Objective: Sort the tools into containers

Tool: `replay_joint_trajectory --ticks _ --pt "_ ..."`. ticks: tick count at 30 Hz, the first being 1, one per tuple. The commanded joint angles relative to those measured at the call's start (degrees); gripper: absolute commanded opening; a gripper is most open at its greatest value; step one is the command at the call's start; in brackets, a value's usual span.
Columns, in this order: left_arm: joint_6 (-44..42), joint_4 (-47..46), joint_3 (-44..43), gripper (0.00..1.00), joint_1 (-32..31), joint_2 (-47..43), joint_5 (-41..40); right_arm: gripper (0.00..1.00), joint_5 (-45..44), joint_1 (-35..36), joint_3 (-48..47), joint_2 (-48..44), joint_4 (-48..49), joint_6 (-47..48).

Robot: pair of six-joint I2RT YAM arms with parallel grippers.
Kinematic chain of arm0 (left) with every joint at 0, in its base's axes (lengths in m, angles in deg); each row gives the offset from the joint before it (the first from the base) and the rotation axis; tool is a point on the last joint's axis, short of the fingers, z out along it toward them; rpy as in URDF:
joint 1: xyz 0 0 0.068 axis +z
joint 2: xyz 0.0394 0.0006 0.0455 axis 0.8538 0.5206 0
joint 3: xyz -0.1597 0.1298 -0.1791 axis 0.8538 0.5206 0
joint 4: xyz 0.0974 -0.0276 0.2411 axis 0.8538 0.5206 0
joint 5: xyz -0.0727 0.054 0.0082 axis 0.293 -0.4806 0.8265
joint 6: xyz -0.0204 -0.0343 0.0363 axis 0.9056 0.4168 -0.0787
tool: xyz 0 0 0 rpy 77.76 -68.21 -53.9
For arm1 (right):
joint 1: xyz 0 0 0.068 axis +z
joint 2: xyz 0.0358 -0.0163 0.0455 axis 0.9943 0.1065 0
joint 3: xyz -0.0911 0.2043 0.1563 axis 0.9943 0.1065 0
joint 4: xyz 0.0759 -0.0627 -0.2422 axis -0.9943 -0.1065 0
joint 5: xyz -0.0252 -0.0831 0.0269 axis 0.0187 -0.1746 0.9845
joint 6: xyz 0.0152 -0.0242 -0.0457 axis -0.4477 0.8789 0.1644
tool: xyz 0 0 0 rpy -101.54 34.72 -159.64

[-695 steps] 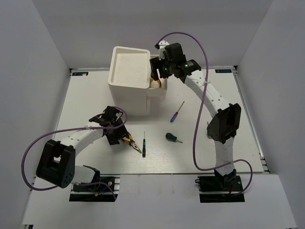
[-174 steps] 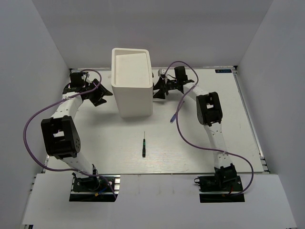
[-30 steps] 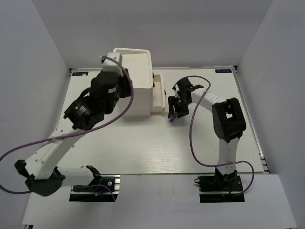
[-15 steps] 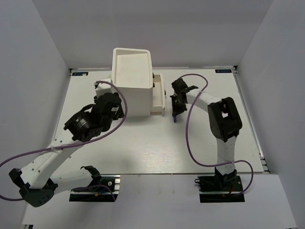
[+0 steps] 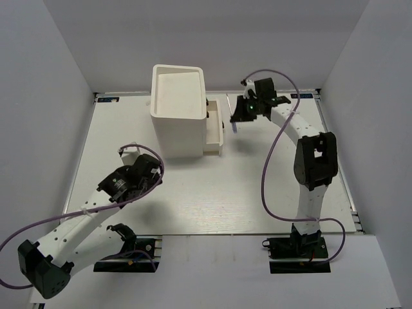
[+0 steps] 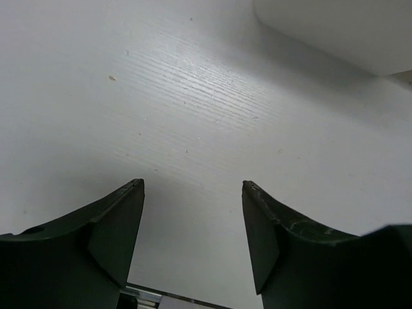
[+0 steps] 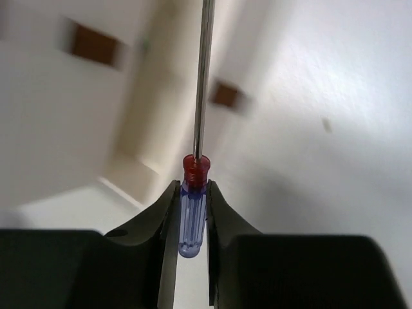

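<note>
Screwdriver [image 7: 193,219] right of cabinet [image 5: 180,135]

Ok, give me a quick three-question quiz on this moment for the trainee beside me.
1. True or false: the left gripper has a tool between its fingers.
2. What does the right gripper hold? A) a stubby green screwdriver B) the blue-handled screwdriver with a red collar C) pliers
3. Short answer: the white cabinet has drawers pulled out toward which arm?

Key: 1. False: its jaws stand open with nothing between them. 2. B, gripped by the handle. 3. The right arm.
</note>
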Motion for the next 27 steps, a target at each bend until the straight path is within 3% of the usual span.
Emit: replay_joint_trajectory --ticks 1,6,12,15,17,18,21,23,24,25,26,27 --pt "3.32 -6.92 2.08 0.72 3.23 0.42 7.13 0.00 15.90 1.81 -10.14 3.65 6.57 1.96" --pt "1.40 -11.05 3.93 0.78 10.96 3.75 10.83 0.00 13.99 3.84 -23.77 12.10 4.75 -3.12" --pt "-3.78 -17.72 1.22 0.82 23.42 10.70 19.79 0.00 7.83 5.34 -25.64 16.50 5.61 -5.86" --pt "-5.81 -19.40 -4.21 0.82 30.36 16.15 23.57 0.00 6.95 5.68 -25.82 17.20 5.70 -5.78" --pt "-8.18 -21.86 -6.52 0.82 33.28 19.14 25.51 0.20 7.30 5.86 -26.08 17.56 5.61 -5.51" --pt "-8.98 -22.91 -8.96 0.82 34.77 22.46 27.43 0.43 7.56 5.95 -26.25 17.47 5.79 -5.08" --pt "-10.57 -27.04 -14.41 0.78 39.52 28.45 32.70 0.58 10.10 5.78 -26.17 16.16 4.91 -3.67" --pt "-12.31 -29.51 -17.41 0.70 41.64 35.13 35.61 0.60 10.28 5.42 -25.12 14.49 4.65 -3.49" --pt "-12.84 -30.30 -20.30 0.56 41.64 37.32 38.06 0.57 9.94 5.16 -23.90 13.26 4.04 -2.62" --pt "-13.37 -30.83 -21.63 0.47 42.43 39.35 39.13 0.50 9.41 5.07 -23.36 12.64 3.94 -2.26" --pt "-13.38 -31.44 -23.03 0.38 42.96 43.37 40.27 0.38 8.80 4.72 -21.53 10.63 3.86 -1.22" --pt "-14.07 -31.45 -25.57 0.21 42.96 45.15 42.63 0.20 6.62 4.46 -20.47 8.87 3.68 0.19"
